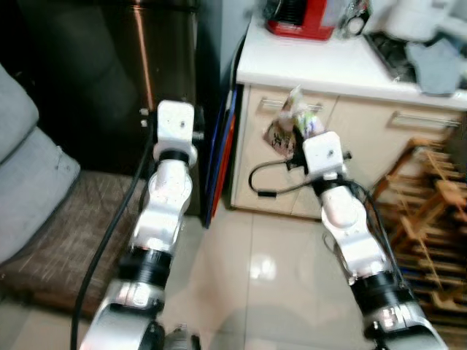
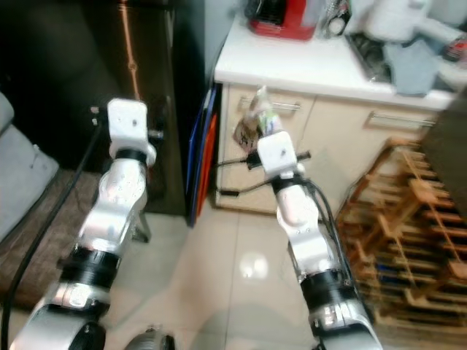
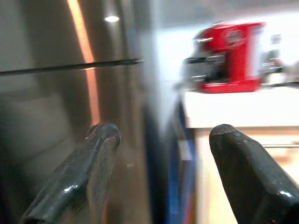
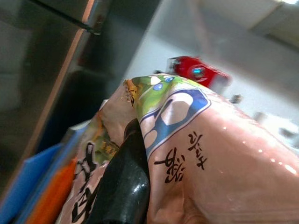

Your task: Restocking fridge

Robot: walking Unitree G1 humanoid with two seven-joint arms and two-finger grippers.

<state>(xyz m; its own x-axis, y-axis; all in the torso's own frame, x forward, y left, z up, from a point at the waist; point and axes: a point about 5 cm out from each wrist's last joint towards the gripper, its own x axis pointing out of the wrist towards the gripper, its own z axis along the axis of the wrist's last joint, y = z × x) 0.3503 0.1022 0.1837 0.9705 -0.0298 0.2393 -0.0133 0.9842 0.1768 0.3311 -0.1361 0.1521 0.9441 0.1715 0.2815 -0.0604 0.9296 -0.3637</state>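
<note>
A dark steel fridge (image 1: 109,80) stands at the left with its door closed; in the left wrist view the fridge (image 3: 56,107) shows a horizontal seam between its doors. My left gripper (image 3: 161,140) is raised just in front of it, open, with nothing between the fingers. My right gripper (image 1: 298,125) is held up before the cabinet, shut on a printed plastic food packet (image 1: 290,120). In the right wrist view the pinkish packet (image 4: 201,158) wraps over one black finger (image 4: 124,186).
A white counter (image 1: 314,65) with a red coffee machine (image 1: 300,18) stands right of the fridge, above beige cabinet drawers (image 1: 379,138). Blue and orange boards (image 1: 221,157) lean in the gap between. A wooden rack (image 1: 427,211) stands at the right, a cushioned seat (image 1: 66,233) at the left.
</note>
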